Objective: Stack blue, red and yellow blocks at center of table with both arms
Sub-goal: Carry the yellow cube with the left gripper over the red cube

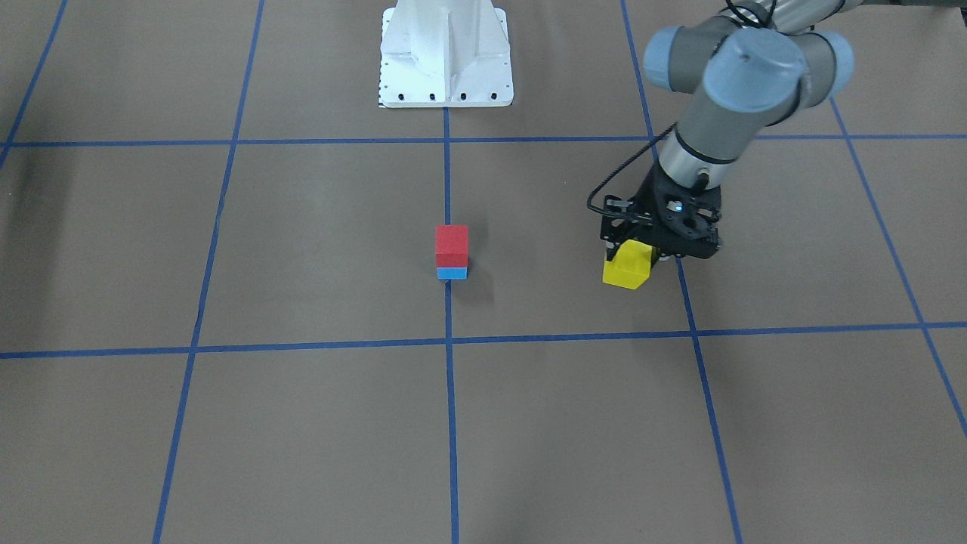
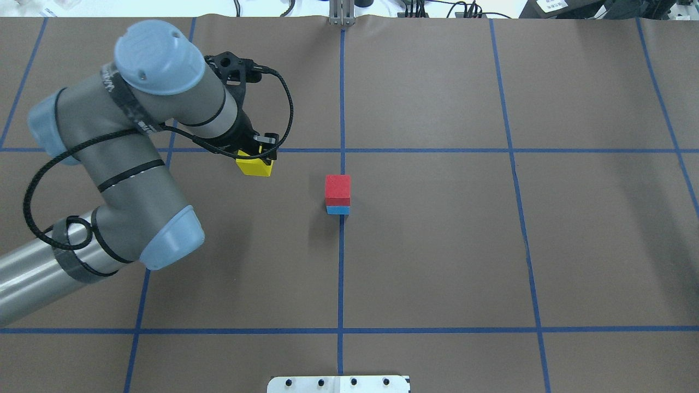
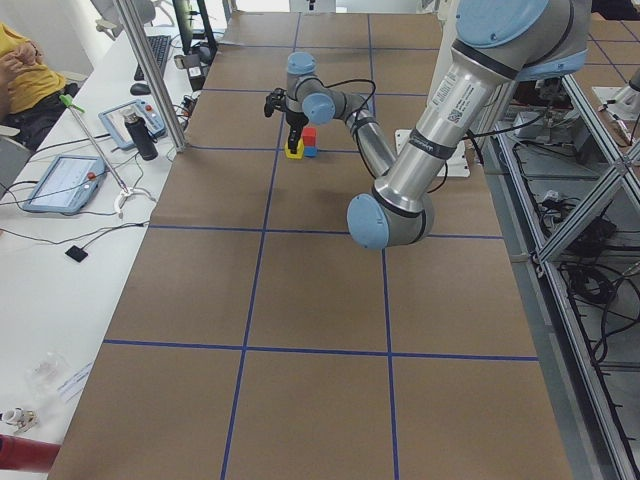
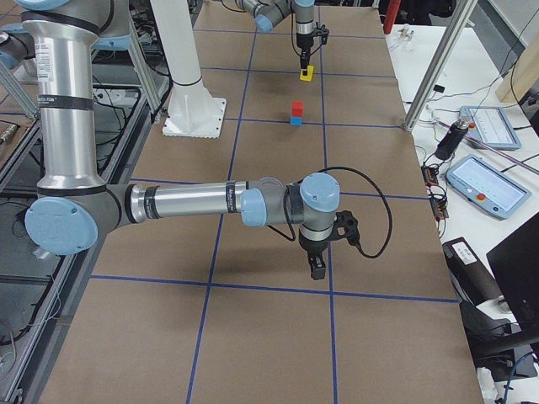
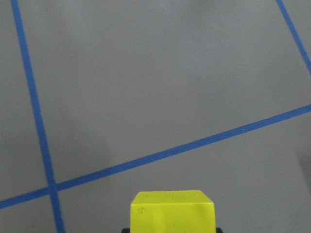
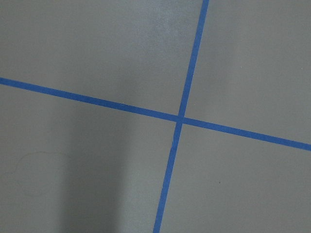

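A red block (image 2: 337,186) sits on a blue block (image 2: 337,209) at the table's center; the stack also shows in the front view (image 1: 452,246). My left gripper (image 2: 255,159) is shut on a yellow block (image 2: 254,166), to the left of the stack and apart from it. The front view shows the yellow block (image 1: 628,266) under the left gripper (image 1: 638,253), well above the table. The left wrist view shows the yellow block (image 5: 172,211) at its bottom edge. My right gripper (image 4: 316,268) shows only in the exterior right view, far from the stack; I cannot tell if it is open or shut.
The white robot base (image 1: 446,53) stands at the table's robot side. Blue tape lines (image 2: 342,273) cross the brown table. A side desk with tablets (image 3: 60,182) and a metal post (image 3: 150,70) lies along the operators' edge.
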Action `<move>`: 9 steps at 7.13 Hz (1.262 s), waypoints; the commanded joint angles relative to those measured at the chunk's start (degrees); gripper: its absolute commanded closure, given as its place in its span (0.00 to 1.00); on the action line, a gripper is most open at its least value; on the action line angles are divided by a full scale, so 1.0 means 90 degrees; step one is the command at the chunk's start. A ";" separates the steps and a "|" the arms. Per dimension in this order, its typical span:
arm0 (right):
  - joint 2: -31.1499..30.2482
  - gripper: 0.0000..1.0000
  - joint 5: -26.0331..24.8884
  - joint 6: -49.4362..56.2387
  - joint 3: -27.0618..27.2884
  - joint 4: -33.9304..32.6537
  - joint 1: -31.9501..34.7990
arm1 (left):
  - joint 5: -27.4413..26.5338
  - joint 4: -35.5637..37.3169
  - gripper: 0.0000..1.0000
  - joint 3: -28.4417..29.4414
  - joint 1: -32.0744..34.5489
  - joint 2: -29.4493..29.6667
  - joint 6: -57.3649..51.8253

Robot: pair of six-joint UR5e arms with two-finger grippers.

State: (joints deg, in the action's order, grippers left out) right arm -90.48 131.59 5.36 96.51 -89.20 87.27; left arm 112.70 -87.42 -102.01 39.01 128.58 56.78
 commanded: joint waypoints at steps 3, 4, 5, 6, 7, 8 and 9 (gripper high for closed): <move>-0.0064 0.01 0.0008 0.0020 -0.0001 -0.0001 0.0000 | -0.0618 0.0358 1.00 0.1283 -0.0788 0.1688 0.1308; -0.0064 0.01 0.0008 0.0010 -0.0011 -0.0001 0.0000 | -0.0667 0.0358 1.00 0.1372 -0.0789 0.1680 0.1298; -0.0064 0.01 0.0008 0.0010 -0.0001 -0.0001 0.0000 | -0.0744 0.0348 1.00 0.1499 -0.0789 0.1690 0.1250; -0.0064 0.01 0.0008 0.0020 -0.0001 -0.0001 0.0000 | -0.0755 0.0348 1.00 0.1519 -0.0799 0.1671 0.1240; -0.0064 0.01 0.0008 0.0020 -0.0001 -0.0001 0.0000 | -0.0755 0.0348 1.00 0.1510 -0.0847 0.1651 0.1240; -0.0064 0.01 -0.0002 0.0020 -0.0001 -0.0001 0.0000 | -0.0755 0.0357 1.00 0.1510 -0.0886 0.1661 0.1240; -0.0064 0.01 0.0008 0.0020 -0.0001 -0.0001 0.0000 | -0.0755 0.0348 1.00 0.1510 -0.0916 0.1661 0.1240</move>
State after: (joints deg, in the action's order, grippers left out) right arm -91.05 131.62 5.53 96.50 -89.21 87.28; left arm 105.92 -84.25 -88.45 31.11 143.53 67.95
